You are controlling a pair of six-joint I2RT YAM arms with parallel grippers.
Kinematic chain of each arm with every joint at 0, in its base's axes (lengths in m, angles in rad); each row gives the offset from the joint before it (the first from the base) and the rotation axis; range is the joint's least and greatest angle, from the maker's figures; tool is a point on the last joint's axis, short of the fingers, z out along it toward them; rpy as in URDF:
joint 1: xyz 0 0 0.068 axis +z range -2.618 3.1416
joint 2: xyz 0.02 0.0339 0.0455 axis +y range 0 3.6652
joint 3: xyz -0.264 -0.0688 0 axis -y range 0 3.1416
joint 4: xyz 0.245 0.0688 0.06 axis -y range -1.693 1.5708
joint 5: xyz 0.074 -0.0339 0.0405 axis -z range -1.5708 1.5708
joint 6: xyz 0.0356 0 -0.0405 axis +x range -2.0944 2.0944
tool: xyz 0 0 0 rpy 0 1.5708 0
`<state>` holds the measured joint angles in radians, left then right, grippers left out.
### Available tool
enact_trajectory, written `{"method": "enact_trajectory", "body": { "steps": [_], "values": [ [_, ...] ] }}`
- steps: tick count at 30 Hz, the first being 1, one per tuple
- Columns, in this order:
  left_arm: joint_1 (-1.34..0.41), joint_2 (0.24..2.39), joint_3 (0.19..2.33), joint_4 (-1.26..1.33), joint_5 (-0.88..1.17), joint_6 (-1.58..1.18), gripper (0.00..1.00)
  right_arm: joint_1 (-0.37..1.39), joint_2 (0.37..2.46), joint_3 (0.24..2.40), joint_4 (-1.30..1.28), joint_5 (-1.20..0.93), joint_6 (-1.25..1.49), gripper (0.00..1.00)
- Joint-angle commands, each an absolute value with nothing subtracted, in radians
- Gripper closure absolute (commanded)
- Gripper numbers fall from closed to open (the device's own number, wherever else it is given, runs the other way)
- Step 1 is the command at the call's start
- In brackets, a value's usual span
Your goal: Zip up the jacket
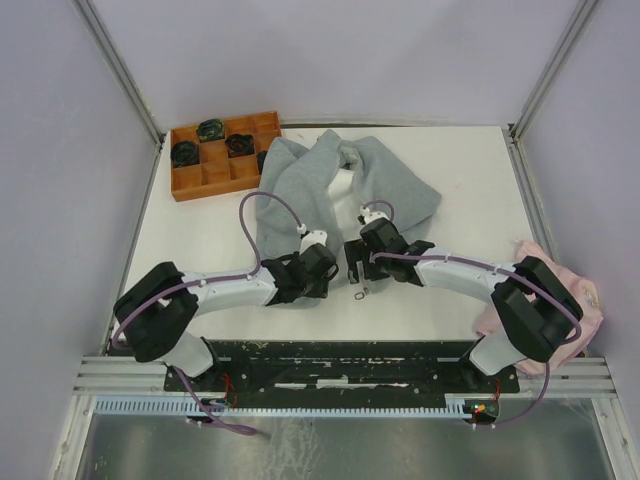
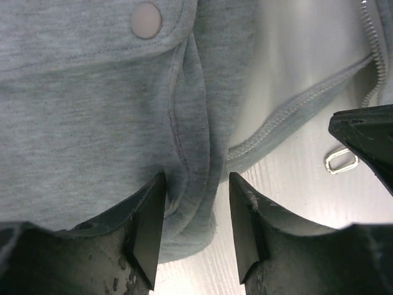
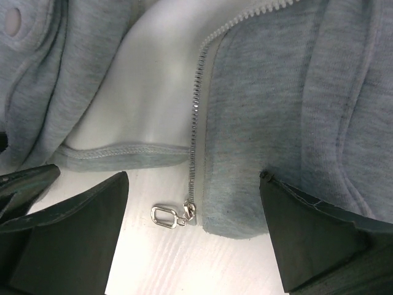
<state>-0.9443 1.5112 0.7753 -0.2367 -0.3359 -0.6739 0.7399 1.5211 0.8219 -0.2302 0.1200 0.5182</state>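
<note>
Here's the grey fleece jacket [image 1: 292, 195], spread open in the middle of the tabletop [image 1: 200, 240], hood up toward 12 o'clock and hem down at 6 o'clock, right in front of both arms. A brown compartment tray [image 1: 215, 187] sits off at 10 o'clock and a pink cloth [image 1: 585, 310] is bunched at 4 o'clock, both out of play. The left fingers [image 2: 147, 227] are low over the hem of one front panel, apart, with a soft ridge of fleece running up between them but not squeezed; a snap button [image 2: 146, 19] shows on the pocket flap above. The right fingers [image 3: 80, 233] stand wide apart, straddling the bottom of the zipper teeth [image 3: 196, 123] on the other panel, holding nothing. Between them lies the metal zipper pull [image 3: 164, 216], flat on the tabletop just off the slider [image 3: 190, 212], at 7 o'clock from the panel's corner. I'd call this cloth light, limp and stretchy: it will bunch and slide on the smooth top rather than hold a shape, so the hem wants pinning or pinching close beside the zipper's foot to keep it taut. The pull is small, hard and probably slippery, lying flat, so a grip there needs the tips coming down either side of the ring, or on the slider body. The two zipper halves lie well apart, so they must be brought together first.
</note>
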Motion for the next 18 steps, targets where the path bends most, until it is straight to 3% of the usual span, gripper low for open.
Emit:
{"method": "enact_trajectory", "body": {
  "steps": [1,7,10,13,18],
  "values": [
    [-0.945,1.54,0.824,-0.197,-0.379,-0.616,0.53,0.74,1.505,0.803,-0.202,0.169,0.518,0.05],
    [-0.9,1.424,0.781,-0.161,-0.221,-0.587,0.82,0.738,1.507,0.79,-0.187,0.165,0.523,0.05],
    [-0.847,1.307,0.739,-0.134,-0.088,-0.596,0.92,0.738,1.498,0.784,-0.179,0.156,0.522,0.05],
    [-0.779,1.225,0.684,-0.078,0.109,-0.628,0.94,0.738,1.481,0.777,-0.17,0.142,0.52,0.04],
    [-0.749,1.243,0.613,-0.039,0.254,-0.658,0.84,0.737,1.454,0.769,-0.168,0.135,0.516,0.05]
  ]
}}
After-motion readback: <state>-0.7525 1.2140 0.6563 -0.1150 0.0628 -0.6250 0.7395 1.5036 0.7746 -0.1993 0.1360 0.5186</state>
